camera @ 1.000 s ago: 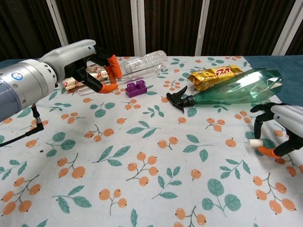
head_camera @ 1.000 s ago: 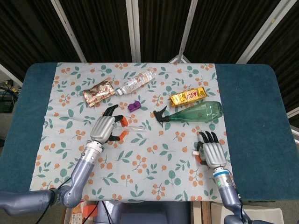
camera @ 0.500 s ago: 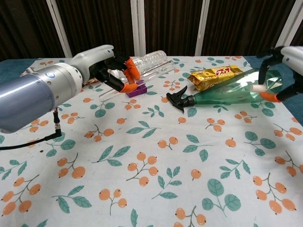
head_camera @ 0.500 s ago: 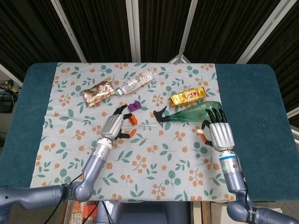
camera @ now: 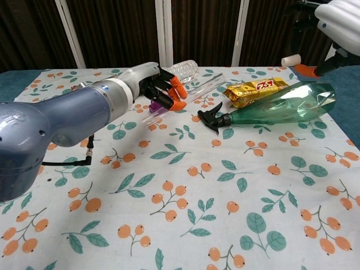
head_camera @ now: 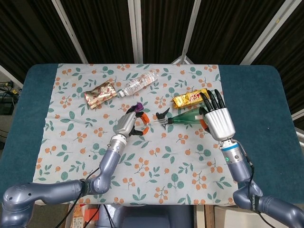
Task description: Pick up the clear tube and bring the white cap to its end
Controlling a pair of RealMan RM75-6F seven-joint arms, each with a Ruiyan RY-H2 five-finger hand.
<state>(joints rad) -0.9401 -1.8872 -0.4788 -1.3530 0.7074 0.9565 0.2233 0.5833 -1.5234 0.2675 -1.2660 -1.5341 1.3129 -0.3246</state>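
My left hand [head_camera: 131, 123] [camera: 161, 91] grips the clear tube [head_camera: 155, 123] [camera: 201, 88] near one end, lifted off the cloth. The tube slants up and to the right, over the spray bottle's black nozzle. My right hand [head_camera: 216, 119] [camera: 337, 17] is raised high on the right with its back to the head camera. In the chest view it pinches the small white cap [camera: 291, 60] between its orange-tipped thumb and a black finger. The cap is visible in the head view. Cap and tube end are still well apart.
A green spray bottle [head_camera: 189, 117] [camera: 278, 109] lies under and between the hands. A gold snack bar [head_camera: 186, 99] [camera: 256, 90] lies behind it. Further back are a water bottle [head_camera: 137, 84] [camera: 184, 68] and a foil packet [head_camera: 100, 93]; a purple brick lies by my left hand.
My left hand carried the tube right, toward the centre. My right hand rose from the front right of the table with the cap and moved up and inward over the green bottle.
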